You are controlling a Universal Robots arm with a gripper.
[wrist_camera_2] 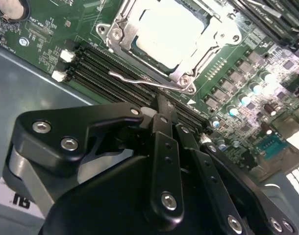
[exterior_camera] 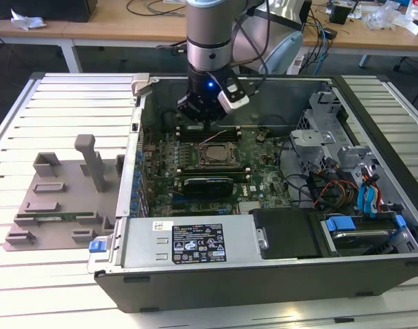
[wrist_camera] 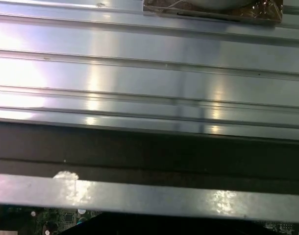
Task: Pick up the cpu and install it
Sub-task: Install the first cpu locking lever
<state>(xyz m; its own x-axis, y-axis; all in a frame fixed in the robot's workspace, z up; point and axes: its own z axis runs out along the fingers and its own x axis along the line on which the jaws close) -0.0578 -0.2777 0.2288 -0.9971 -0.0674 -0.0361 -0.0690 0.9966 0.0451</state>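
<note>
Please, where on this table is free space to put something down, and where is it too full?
Free: the ribbed table behind the grey holder, and the strip in front of it, left of the computer case in the exterior view. Crowded: inside the case, where the pincer hangs just behind the cpu, and cables fill the right.

A: What sits on the green circuit board [wrist_camera_2: 51,44]?

B: The small flat square cpu with its pale silvery top [wrist_camera_2: 171,30] lies inside the square metal-framed socket [wrist_camera_2: 121,36]. A thin bent wire lever [wrist_camera_2: 139,81] runs along the socket's edge, beside the long black memory slots [wrist_camera_2: 108,73].

A: And the black metal gripper [wrist_camera_2: 164,110]?

B: Its linkage bodies take up the foreground, and its fingers [wrist_camera_2: 165,105] are drawn together, with nothing between them, near the slots and apart from the cpu.
</note>
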